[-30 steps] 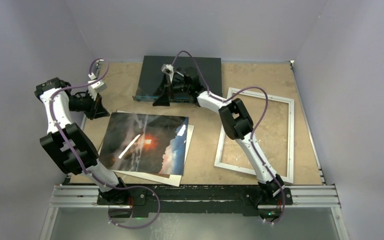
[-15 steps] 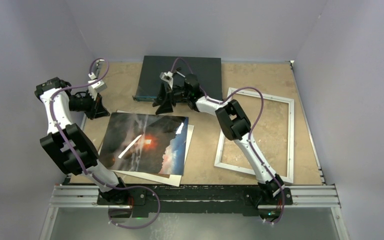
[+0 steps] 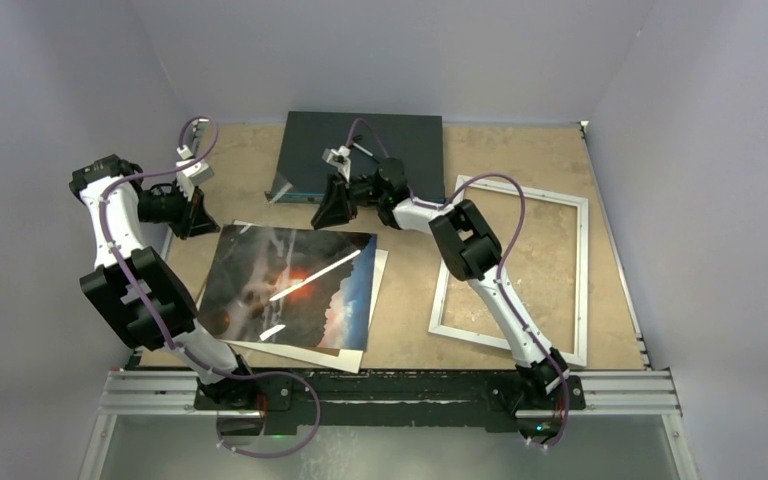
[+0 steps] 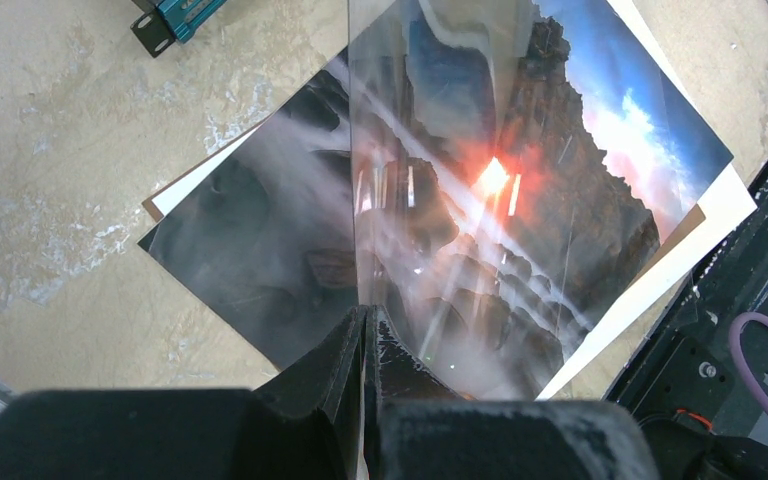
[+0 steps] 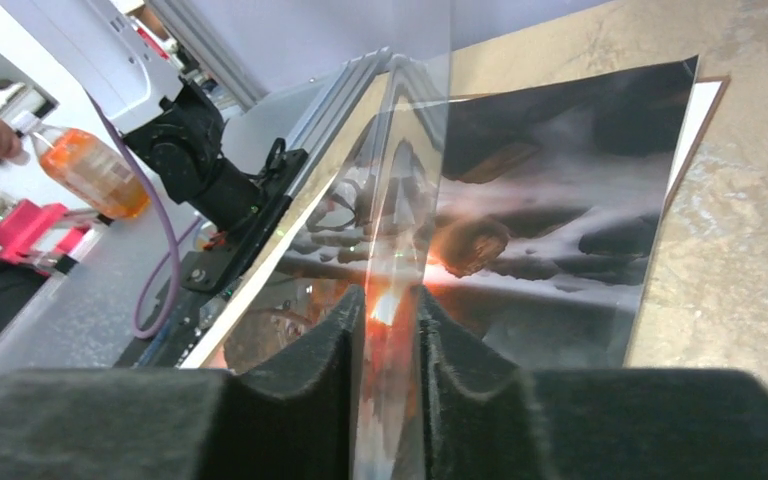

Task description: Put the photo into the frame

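The photo (image 3: 290, 285), a dark cloudy landscape with an orange glow, lies flat left of centre on a white sheet (image 3: 381, 268). The white-bordered frame (image 3: 582, 280) lies to its right, with the table showing through it. Over the photo hangs a clear pane (image 4: 430, 150), seen edge-on in both wrist views. My left gripper (image 3: 195, 215) (image 4: 367, 312) is shut on the pane's edge at the photo's far left corner. My right gripper (image 3: 335, 212) (image 5: 388, 295) is at the photo's far edge. Its jaws straddle the pane (image 5: 405, 180) with a narrow gap still showing.
A dark flat box (image 3: 360, 140) lies at the back behind the right gripper. A brown board's corner (image 4: 150, 207) pokes out from under the photo and white sheet. Grey walls close in the table on three sides, and a metal rail (image 3: 390, 385) runs along the near edge.
The right gripper has moved level from the dark box toward the photo's far edge, and its jaws have narrowed around the pane. The bright reflection over the photo has shifted. The left arm stayed still.
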`<action>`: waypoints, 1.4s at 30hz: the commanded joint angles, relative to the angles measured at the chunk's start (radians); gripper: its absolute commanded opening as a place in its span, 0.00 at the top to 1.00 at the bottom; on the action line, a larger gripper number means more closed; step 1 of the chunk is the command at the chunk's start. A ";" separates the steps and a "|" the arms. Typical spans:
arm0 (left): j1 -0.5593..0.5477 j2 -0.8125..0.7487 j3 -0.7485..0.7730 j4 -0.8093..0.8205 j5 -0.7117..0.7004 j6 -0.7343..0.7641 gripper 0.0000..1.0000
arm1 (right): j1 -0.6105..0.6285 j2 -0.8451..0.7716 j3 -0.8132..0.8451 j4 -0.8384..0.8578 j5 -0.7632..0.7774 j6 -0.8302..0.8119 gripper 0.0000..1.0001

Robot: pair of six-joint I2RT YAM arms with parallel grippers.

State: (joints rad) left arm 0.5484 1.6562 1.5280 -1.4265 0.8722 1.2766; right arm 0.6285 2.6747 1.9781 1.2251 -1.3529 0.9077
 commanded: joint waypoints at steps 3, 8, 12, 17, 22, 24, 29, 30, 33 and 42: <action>-0.005 -0.008 0.038 -0.006 0.049 0.015 1.00 | -0.007 -0.083 -0.038 0.014 0.010 -0.004 0.87; -0.003 -0.002 0.044 0.004 0.050 -0.011 1.00 | -0.007 -0.132 -0.094 -0.101 0.035 -0.084 0.88; -0.005 -0.004 0.041 0.023 0.053 -0.026 1.00 | -0.003 -0.171 -0.166 -0.005 0.038 -0.021 0.59; -0.004 -0.007 0.041 0.026 0.063 -0.035 1.00 | 0.017 -0.178 -0.201 0.119 0.049 0.077 0.65; -0.004 -0.010 0.041 0.024 0.073 -0.036 1.00 | 0.040 -0.182 -0.218 0.083 0.062 0.060 0.72; -0.004 -0.011 0.044 0.023 0.077 -0.040 1.00 | 0.047 -0.187 -0.218 0.043 0.066 0.033 0.74; -0.004 -0.009 0.050 0.046 0.082 -0.076 1.00 | 0.043 -0.255 -0.227 -0.225 0.150 -0.136 1.00; -0.004 -0.009 0.052 0.060 0.079 -0.097 1.00 | 0.039 -0.282 -0.227 -0.311 0.194 -0.193 1.00; -0.004 -0.018 0.057 0.141 0.061 -0.206 0.68 | 0.027 -0.366 -0.234 -0.503 0.311 -0.311 1.00; -0.013 -0.063 0.116 0.451 -0.073 -0.694 0.13 | -0.042 -0.700 -0.432 -0.652 0.580 -0.279 1.00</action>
State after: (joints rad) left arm 0.5480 1.6444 1.5536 -1.1339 0.8639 0.8547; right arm 0.6285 2.1563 1.6356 0.6254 -0.9531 0.6369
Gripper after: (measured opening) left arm 0.845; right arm 0.004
